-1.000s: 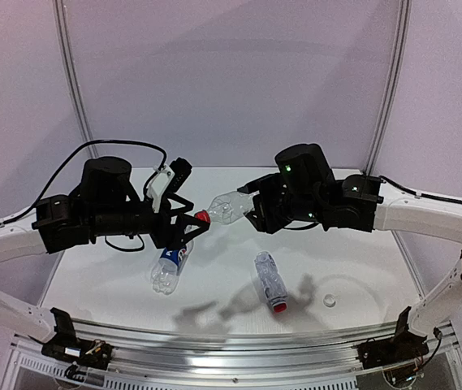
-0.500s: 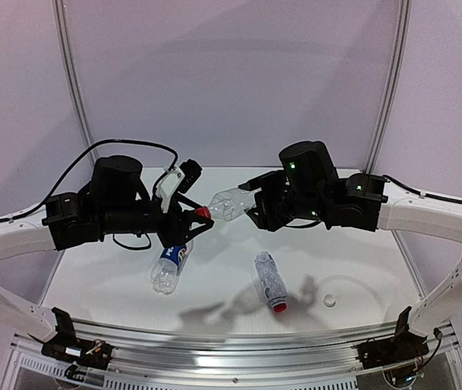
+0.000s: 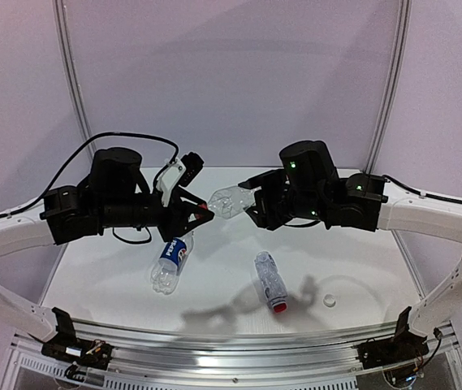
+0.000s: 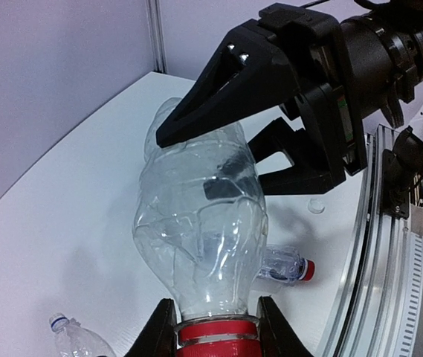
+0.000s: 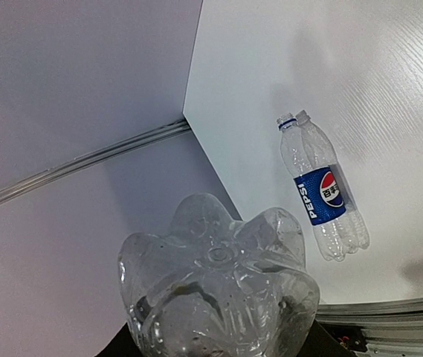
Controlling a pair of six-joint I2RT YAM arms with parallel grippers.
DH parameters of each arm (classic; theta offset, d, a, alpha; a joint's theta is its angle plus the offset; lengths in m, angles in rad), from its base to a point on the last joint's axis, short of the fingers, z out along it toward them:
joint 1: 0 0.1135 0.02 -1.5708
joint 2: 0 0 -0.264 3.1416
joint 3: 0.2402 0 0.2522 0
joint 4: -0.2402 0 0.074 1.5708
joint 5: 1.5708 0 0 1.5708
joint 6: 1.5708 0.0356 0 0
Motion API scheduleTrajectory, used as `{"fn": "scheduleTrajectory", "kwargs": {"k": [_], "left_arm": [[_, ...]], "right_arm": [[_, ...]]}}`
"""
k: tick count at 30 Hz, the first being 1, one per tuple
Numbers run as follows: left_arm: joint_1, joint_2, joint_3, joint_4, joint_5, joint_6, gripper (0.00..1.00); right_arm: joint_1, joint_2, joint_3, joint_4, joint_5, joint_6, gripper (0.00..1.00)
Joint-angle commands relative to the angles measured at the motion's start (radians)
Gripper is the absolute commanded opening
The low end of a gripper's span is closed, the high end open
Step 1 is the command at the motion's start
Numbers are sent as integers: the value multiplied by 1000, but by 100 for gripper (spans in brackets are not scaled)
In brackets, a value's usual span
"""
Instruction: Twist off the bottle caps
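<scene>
A clear ribbed bottle (image 3: 231,202) is held in the air between both arms. My right gripper (image 3: 255,205) is shut on its body; the bottle's base (image 5: 222,290) fills the right wrist view. My left gripper (image 3: 202,213) is shut on its red cap (image 4: 217,338), one finger on each side. The Pepsi bottle (image 3: 169,262) lies on the table with no cap on its neck (image 5: 291,121). A second ribbed bottle (image 3: 269,280) lies on the table with a red cap (image 3: 279,308). A whitish cap (image 3: 329,300) lies loose at the right front.
The white table (image 3: 360,260) has a metal rail (image 3: 239,335) along its near edge. Lilac walls close in the back and sides. The two arms meet above the table's middle.
My left arm has moved right and up, and its fingers now sit around the red cap. The bottle and my right gripper have barely moved.
</scene>
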Motion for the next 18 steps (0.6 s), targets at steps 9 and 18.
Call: {"fn": "scheduleTrajectory", "kwargs": {"k": [9,18], "left_arm": [[40,-74,39,-249,94,39,0],[193,-157,116,-554,463,35,0]], "right_arm": [[-27,-155,-114,-64,-16,-385,99],[-57,-369,-177,-178,-178,-1216,100]]}}
